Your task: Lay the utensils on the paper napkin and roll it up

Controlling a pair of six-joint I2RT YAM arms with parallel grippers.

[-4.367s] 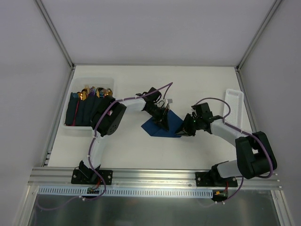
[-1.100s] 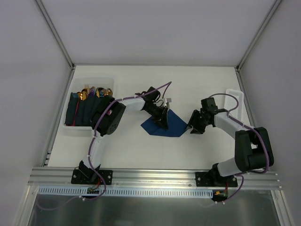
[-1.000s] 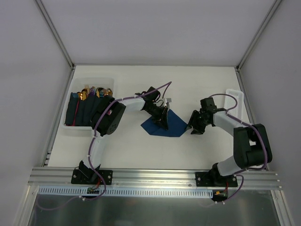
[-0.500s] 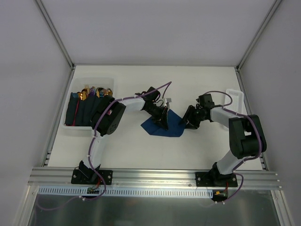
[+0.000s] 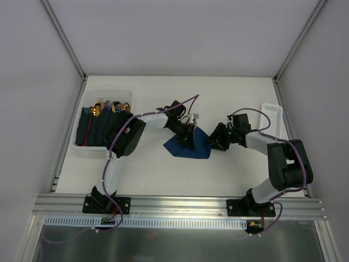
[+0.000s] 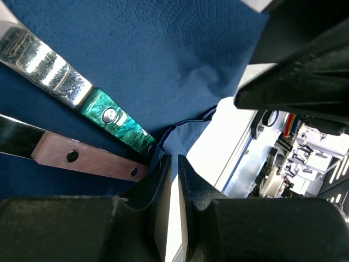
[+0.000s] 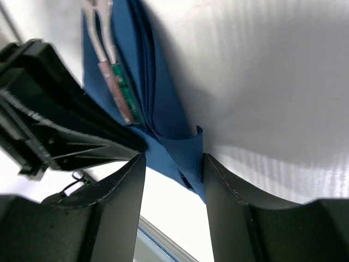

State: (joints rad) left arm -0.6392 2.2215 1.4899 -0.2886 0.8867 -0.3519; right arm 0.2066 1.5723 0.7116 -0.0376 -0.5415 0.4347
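The dark navy paper napkin (image 5: 185, 146) lies partly folded mid-table. Shiny silver utensils (image 6: 52, 68) lie on it, one with a green handle section, one with a brown one; a silver end (image 5: 196, 116) pokes past the napkin's far edge. My left gripper (image 5: 190, 137) stands over the utensils, its jaws almost closed with nothing between them (image 6: 174, 162), tips at a napkin fold. My right gripper (image 5: 214, 143) is open at the napkin's right corner. In the right wrist view that corner (image 7: 188, 155) curls up between my fingers (image 7: 229, 191), against the right one.
A white bin (image 5: 109, 93) at the left holds several dark blue rolls with gold cutlery heads (image 5: 101, 123). A white slotted tray (image 5: 272, 117) stands at the right edge. Enclosure walls surround the table.
My right gripper pulled back from the napkin to the right, then moved left again to its right corner. The left gripper and the utensils have not moved.
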